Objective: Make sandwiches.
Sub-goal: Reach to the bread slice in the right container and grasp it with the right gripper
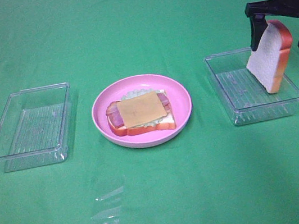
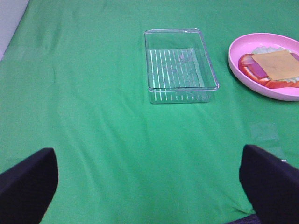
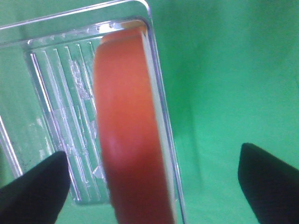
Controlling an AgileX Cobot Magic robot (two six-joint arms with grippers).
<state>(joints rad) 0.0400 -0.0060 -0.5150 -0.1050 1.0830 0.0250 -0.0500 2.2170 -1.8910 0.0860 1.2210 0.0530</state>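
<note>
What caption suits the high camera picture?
Bread slice leans in the right tray; open-faced sandwich waits on pink plate.

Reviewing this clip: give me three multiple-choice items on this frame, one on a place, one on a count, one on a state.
1. Where is the loose bread slice? A on the pink plate; B in the right clear tray; C on the cloth.
2. How many clear trays are there? A one; B two; C three.
3. How does that slice sit? A flat; B on edge, tilted; C stacked under cheese.
Answers: B, its lower end is inside the tray; B, the left tray plus the right one; B, it leans on edge between the right gripper's open jaws.
</note>
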